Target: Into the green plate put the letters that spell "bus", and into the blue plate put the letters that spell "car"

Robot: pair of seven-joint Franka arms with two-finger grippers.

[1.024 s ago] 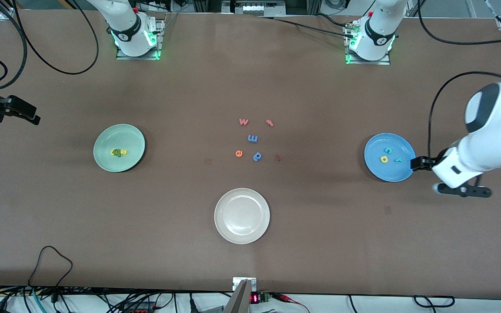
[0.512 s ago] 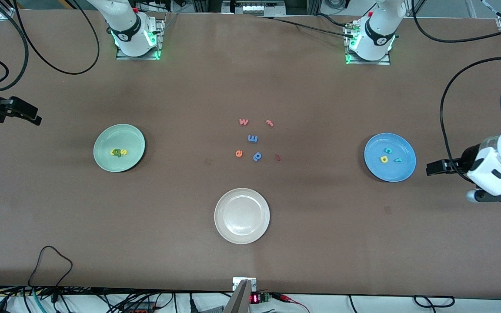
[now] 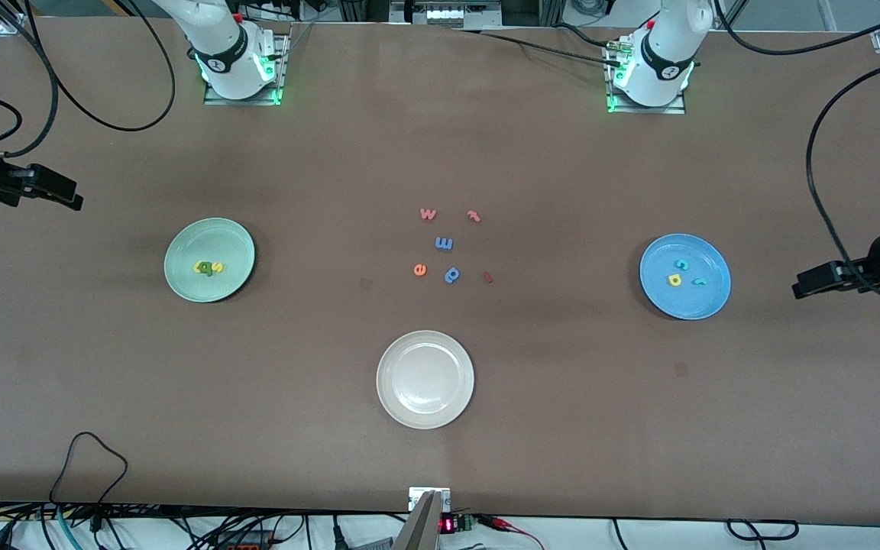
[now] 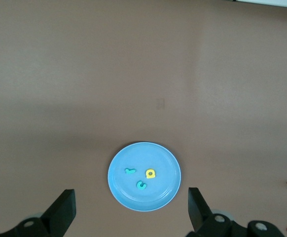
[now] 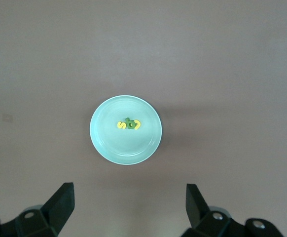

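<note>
Front view: the left claw (image 3: 800, 289) has drawn back from the round bright blue plate (image 3: 707, 302) to the tabletop's (image 3: 440, 137) edge at the left arm's end, released and empty. The right claw (image 3: 73, 201) waits near the right arm's end, also spread and empty. The round pale mint-green plate (image 3: 184, 283) holds the "bus" foam letters (image 3: 208, 267). The "car" foam letters (image 3: 683, 273) lie in the blue plate. Leftover letters (image 3: 449, 244) lie mid-tabletop, the cream-white plate (image 3: 425, 412) nearer the camera.

Left wrist view: teal "c" (image 4: 141, 185), yellow "a" (image 4: 150, 174) and teal "r" (image 4: 129, 171) sit inside the blue plate.

Right wrist view: green "b" (image 5: 128, 123) between yellow "s" (image 5: 120, 124) and "u" (image 5: 137, 124), touching.

The retreat suggests both words are sorted and the task finished.
</note>
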